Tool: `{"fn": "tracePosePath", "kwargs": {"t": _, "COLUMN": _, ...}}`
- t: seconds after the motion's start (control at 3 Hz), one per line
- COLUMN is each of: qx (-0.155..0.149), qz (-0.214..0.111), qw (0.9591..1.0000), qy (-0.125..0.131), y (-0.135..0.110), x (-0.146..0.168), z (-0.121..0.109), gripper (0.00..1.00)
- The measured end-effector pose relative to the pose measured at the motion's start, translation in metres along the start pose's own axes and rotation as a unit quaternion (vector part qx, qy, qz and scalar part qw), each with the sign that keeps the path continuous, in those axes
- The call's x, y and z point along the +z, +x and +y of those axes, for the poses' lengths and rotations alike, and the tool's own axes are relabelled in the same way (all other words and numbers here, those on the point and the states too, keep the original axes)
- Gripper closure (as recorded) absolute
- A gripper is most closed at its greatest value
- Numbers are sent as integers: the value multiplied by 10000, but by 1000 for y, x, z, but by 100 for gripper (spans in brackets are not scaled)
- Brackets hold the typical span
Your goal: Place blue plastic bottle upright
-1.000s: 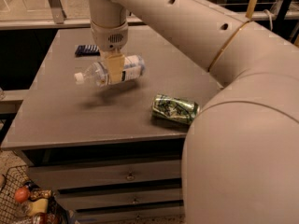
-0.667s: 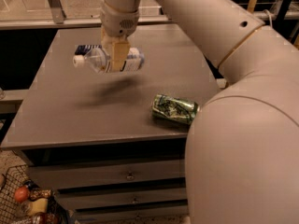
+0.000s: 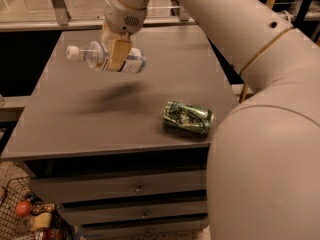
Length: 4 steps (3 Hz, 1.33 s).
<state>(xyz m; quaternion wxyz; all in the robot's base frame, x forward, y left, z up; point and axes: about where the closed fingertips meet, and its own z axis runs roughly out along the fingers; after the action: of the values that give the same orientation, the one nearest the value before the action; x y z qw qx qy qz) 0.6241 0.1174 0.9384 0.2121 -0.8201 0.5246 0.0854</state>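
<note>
Lifted higher: blue plastic bottle [image 3: 134, 64] pinched crosswise in the gripper [image 3: 115, 58] above the table [image 3: 75, 126] (cap pointing sideways, tilting upright not yet done).

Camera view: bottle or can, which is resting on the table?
The green-patterned metal can, lying on its side near the front edge. The clear blue-labelled plastic bottle hangs sideways above the table, clamped in the pincer.
</note>
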Motion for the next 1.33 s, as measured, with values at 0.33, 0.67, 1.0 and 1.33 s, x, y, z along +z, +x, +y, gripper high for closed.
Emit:
{"fn": "tracePosePath", "kwargs": {"t": 0.33, "qx": 629, "qz": -247, "qw": 9969, "qy": 414, "y": 0, "x": -1, "z": 4, "gripper": 100}}
{"fn": "tracePosePath", "kwargs": {"t": 0.67, "qx": 987, "qz": -797, "qw": 9882, "qy": 864, "y": -3, "x": -3, "z": 12, "gripper": 100}}
{"fn": "tracePosePath", "kwargs": {"t": 1.0, "qx": 1128, "qz": -943, "qw": 9813, "qy": 1244, "y": 5, "x": -11, "z": -1, "gripper": 100}}
{"fn": "tracePosePath", "kwargs": {"t": 1.33, "qx": 1157, "qz": -1325, "qw": 9760, "qy": 1281, "y": -3, "x": 0, "z": 2, "gripper": 100}}
